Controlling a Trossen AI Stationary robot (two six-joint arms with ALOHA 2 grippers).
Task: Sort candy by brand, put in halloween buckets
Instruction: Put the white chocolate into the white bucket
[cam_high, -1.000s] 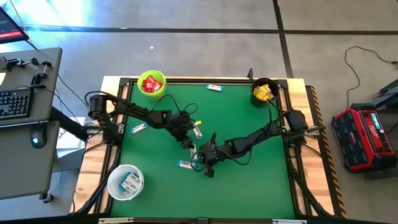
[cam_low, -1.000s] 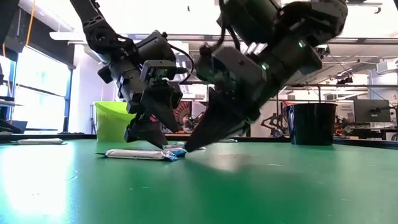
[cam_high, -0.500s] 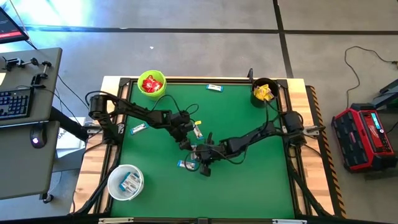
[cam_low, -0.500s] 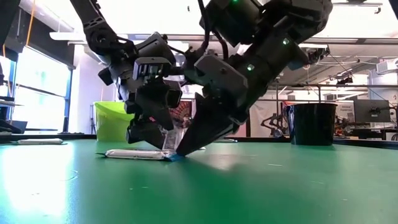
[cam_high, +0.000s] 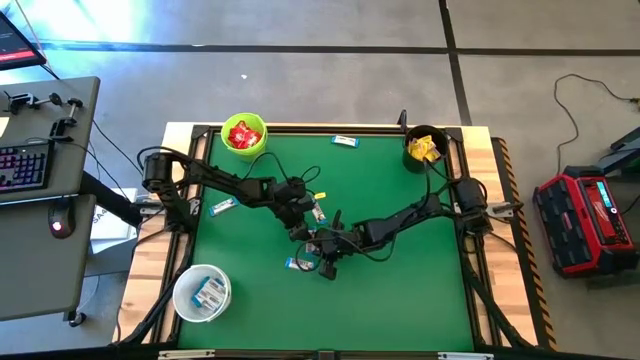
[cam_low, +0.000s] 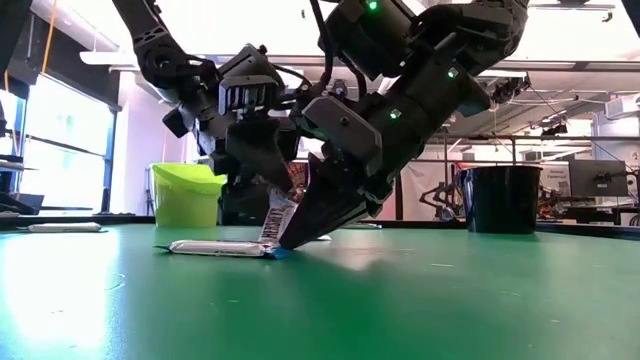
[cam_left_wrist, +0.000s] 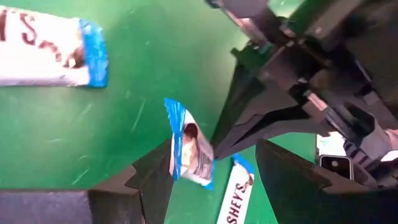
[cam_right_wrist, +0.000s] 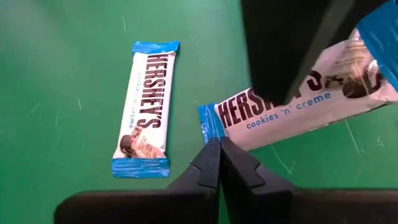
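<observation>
Surface: green mat (cam_high: 400, 300) on a wood-edged table, lab room behind.
Left gripper (cam_high: 303, 222): mid-table, jaws apart, white-and-blue bar (cam_left_wrist: 188, 151) standing on end between them, no firm pinch visible.
Right gripper (cam_high: 322, 262): fingers pressed together, tip at the mat, close beside the left.
Loose bars: one flat on the mat (cam_right_wrist: 144, 106) near the right tip, one at the left edge (cam_high: 222, 206), one at the far edge (cam_high: 345, 141).
Buckets: white one (cam_high: 203, 292) holds matching bars; lime one (cam_high: 244, 136) red packets; black one (cam_high: 424, 147) yellow.
Advice: I'd close squarely on the bar's flat faces, back the right tip off first, lift straight, then carry to the white bucket.
</observation>
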